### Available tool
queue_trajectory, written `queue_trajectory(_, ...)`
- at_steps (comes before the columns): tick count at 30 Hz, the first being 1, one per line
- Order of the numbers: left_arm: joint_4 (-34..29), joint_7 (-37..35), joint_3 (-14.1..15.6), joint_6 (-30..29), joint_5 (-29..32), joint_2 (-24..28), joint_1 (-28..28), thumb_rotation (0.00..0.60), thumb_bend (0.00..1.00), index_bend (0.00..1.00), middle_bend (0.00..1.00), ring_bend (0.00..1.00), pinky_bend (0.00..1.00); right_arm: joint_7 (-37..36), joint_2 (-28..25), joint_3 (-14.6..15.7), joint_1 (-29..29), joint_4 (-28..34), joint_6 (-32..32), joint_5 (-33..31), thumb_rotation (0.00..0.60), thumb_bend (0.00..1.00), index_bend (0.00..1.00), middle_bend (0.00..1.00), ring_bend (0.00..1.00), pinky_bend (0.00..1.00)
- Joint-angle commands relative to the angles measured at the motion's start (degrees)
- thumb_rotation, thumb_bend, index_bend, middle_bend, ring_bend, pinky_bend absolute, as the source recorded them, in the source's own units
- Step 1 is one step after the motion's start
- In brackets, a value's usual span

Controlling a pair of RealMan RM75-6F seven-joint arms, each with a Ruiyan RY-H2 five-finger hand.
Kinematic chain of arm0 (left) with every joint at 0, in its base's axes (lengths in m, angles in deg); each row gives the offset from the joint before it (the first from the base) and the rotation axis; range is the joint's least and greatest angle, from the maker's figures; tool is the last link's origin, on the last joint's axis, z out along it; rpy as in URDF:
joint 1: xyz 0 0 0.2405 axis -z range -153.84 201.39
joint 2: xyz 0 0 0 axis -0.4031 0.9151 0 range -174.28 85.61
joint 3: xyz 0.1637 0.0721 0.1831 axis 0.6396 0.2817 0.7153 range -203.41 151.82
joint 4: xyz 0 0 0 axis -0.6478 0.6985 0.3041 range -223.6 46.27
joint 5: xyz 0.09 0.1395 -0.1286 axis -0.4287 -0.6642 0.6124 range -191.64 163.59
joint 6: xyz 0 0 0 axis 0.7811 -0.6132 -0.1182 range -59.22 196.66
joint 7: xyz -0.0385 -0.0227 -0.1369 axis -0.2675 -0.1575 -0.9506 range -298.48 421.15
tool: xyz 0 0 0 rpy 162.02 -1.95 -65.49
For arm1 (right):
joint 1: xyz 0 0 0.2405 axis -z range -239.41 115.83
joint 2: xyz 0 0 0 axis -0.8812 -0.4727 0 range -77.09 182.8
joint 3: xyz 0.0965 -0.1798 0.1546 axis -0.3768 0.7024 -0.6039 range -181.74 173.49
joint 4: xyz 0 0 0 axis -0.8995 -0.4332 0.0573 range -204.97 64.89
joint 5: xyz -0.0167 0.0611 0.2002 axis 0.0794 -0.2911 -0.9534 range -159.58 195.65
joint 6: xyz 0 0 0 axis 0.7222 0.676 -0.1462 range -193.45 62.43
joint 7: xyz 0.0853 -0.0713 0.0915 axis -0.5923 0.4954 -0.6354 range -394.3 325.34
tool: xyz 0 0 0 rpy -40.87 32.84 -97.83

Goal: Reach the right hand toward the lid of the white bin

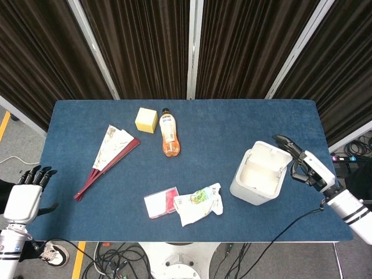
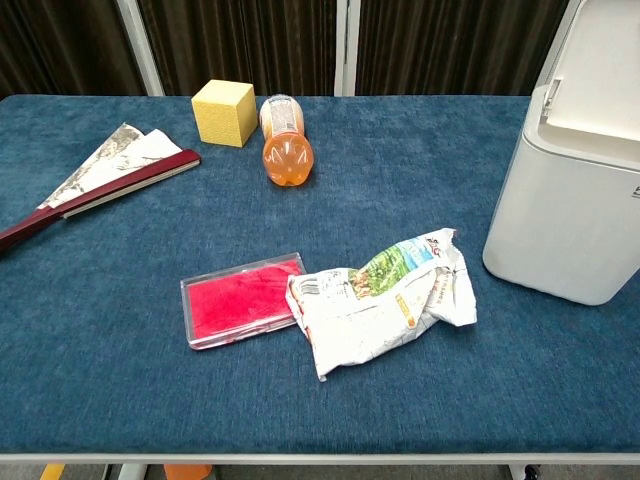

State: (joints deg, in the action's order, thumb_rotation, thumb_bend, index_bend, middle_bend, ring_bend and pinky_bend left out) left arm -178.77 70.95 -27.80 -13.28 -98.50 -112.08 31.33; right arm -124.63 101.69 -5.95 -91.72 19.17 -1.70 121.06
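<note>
At right of the head view, the right robot hand (image 1: 305, 165) reaches its fingertips to the white bin (image 1: 260, 174) lid's (image 1: 269, 157) edge, holding nothing; left robot hand (image 1: 26, 195) open lower left.

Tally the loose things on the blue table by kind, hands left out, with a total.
Bin: 1, white bin with its lid raised
Bottle: 1, orange drink bottle lying down
Block: 1, yellow block
Fan: 1, folded fan
Case: 1, clear case with red inside
Wrapper: 1, crumpled wrapper
Total: 6
</note>
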Motion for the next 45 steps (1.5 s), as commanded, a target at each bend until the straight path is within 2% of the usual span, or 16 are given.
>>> queue_trajectory(1, -0.1, 0.1, 0.0, 0.0, -0.1, 0.0, 0.0, 0.600, 0.08, 0.18, 0.15, 0.08, 0.16, -0.2, 0.0, 1.5, -0.5, -0.1, 1.8, 1.6, 0.600, 1.00, 0.00, 0.00, 0.00, 0.00)
queue_trajectory(8, -0.6, 0.7, 0.3, -0.2, -0.7, 0.0, 0.1, 0.600, 0.08, 0.18, 0.15, 0.08, 0.16, 2.1, -1.1, 5.3, -0.1, 1.2, 5.2, 5.6, 0.600, 1.00, 0.00, 0.01, 0.00, 0.00)
queue_trajectory(15, -1.3, 1.1, 0.3, -0.3, -1.0, 0.2, 0.2, 0.600, 0.08, 0.18, 0.15, 0.08, 0.16, 4.8, -1.5, 8.5, -0.3, 2.2, 5.7, 7.5, 0.600, 1.00, 0.00, 0.01, 0.00, 0.00)
queue_trajectory(45, -1.3, 0.8, 0.3, -0.4, -0.6, 0.4, 0.0, 0.600, 0.08, 0.18, 0.15, 0.08, 0.16, 1.8, 3.6, 14.5, -3.8, -1.7, 6.2, 6.2, 0.600, 1.00, 0.00, 0.01, 0.00, 0.00)
